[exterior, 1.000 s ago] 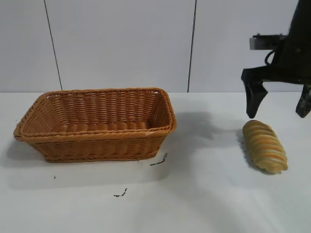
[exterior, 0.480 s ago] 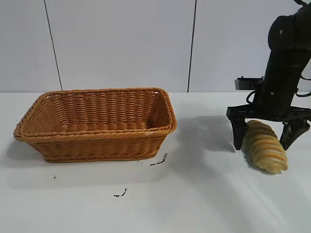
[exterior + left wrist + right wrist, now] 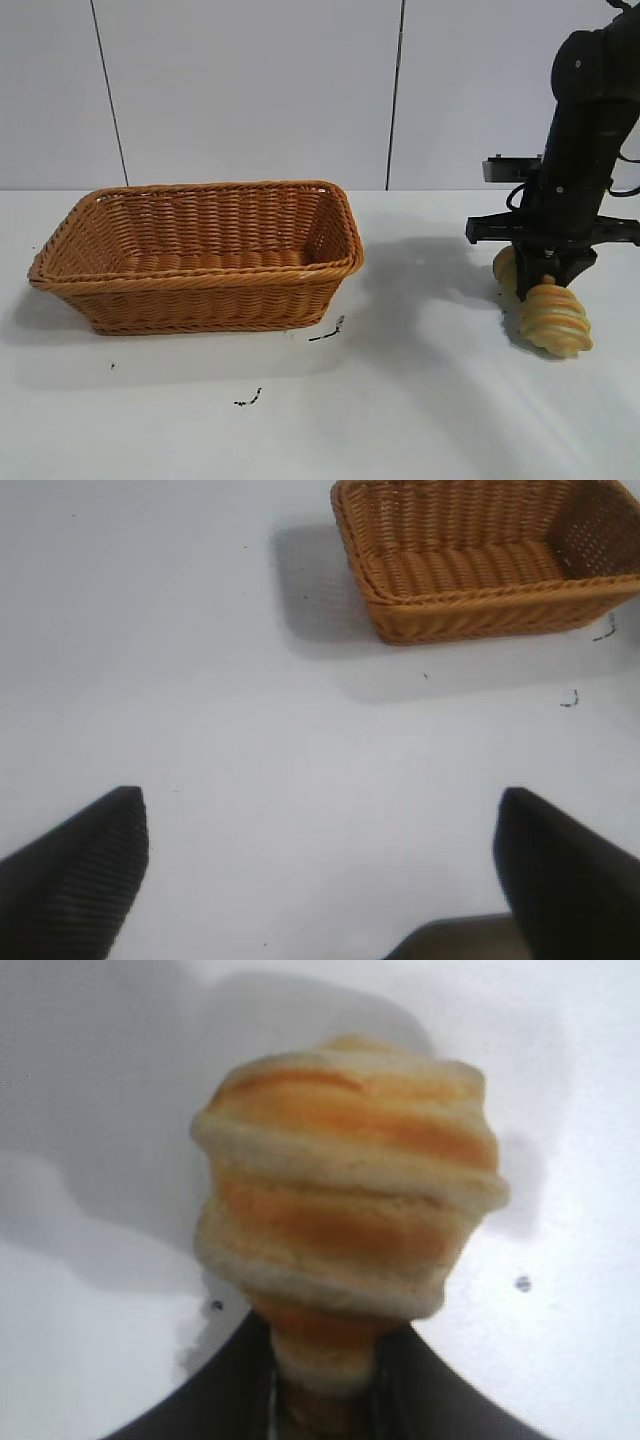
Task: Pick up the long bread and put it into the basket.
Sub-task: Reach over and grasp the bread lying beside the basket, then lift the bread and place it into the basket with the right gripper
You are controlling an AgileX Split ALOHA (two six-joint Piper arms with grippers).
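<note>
Exterior view, right hand point(image 3: 549, 285) pinching long bread point(image 3: 555, 318)

You had a white table point(image 3: 300, 420) under everything, backed by a pale panelled wall point(image 3: 250, 90) with two thin dark vertical seams point(image 3: 397, 95). A few small black marks point(image 3: 327, 333) sat on the tabletop, one short streak and, nearer the camera, a second squiggle point(image 3: 248, 400). In the right wrist view you could see two tiny dark specks point(image 3: 522, 1283) on the white surface.
</note>
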